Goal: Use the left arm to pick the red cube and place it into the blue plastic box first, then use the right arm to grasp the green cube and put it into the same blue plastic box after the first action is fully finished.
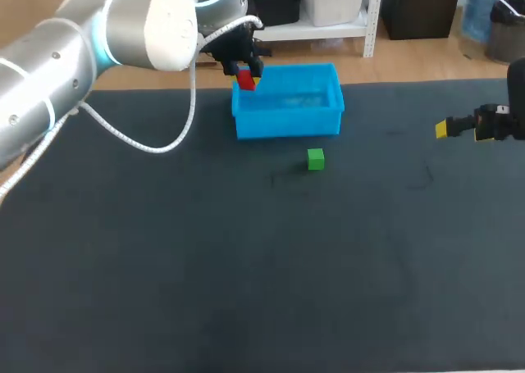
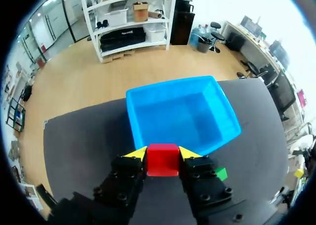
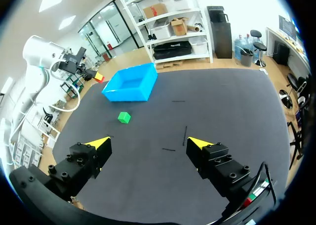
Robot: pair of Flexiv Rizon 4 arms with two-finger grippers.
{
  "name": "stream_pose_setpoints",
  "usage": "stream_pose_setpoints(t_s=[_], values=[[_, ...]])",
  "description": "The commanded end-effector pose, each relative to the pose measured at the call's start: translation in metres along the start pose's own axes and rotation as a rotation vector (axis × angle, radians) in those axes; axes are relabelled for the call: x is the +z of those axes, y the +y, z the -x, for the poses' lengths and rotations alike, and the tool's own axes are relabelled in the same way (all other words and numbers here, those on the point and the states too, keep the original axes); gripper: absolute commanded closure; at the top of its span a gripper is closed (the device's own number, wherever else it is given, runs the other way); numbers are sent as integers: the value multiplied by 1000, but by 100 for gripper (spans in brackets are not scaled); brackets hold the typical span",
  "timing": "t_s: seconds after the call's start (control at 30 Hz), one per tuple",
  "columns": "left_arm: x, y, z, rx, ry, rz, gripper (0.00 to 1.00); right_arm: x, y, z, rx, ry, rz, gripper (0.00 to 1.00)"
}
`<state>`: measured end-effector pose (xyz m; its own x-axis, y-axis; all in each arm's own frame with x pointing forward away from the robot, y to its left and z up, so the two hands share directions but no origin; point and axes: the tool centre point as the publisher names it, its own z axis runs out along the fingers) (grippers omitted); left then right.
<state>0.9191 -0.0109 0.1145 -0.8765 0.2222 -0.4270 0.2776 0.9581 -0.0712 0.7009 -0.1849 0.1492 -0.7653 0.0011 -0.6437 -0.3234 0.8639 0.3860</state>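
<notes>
My left gripper (image 1: 246, 76) is shut on the red cube (image 1: 244, 79), held in the air over the left end of the blue plastic box (image 1: 289, 102). In the left wrist view the red cube (image 2: 162, 159) sits between the yellow tips of the left gripper (image 2: 163, 155), above the near rim of the blue box (image 2: 182, 113), which holds nothing. The green cube (image 1: 316, 159) rests on the dark mat just in front of the box, also seen as the green cube (image 3: 124, 117). My right gripper (image 1: 447, 128) stays at the right edge, open and empty (image 3: 148, 145).
The dark mat (image 1: 246, 266) covers the table. Several thin dark lines (image 3: 185, 135) lie on the mat ahead of the right gripper. In the right wrist view my left arm (image 3: 44, 62) rises beside the blue box (image 3: 131, 82).
</notes>
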Motion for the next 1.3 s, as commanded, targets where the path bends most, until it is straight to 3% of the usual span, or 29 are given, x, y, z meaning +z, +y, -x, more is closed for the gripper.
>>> stream_pose_setpoints(t_s=[0.03,0.37,1.0,1.03,1.13,1.2,1.3], values=[[19,0,20,6,18,-12,100,0,0,0,0,1,1,0],[38,-8,27,15,38,-37,100,0,0,0,0,1,1,0],[54,-11,22,7,98,-32,100,0,0,0,0,1,1,0],[54,-12,22,7,99,-31,97,0,0,0,0,1,1,0],[54,-12,23,6,104,-30,34,0,0,0,0,1,1,0],[53,-13,24,2,108,-27,0,0,0,0,0,1,1,0],[51,-13,25,5,105,-22,0,0,0,0,0,1,1,0]])
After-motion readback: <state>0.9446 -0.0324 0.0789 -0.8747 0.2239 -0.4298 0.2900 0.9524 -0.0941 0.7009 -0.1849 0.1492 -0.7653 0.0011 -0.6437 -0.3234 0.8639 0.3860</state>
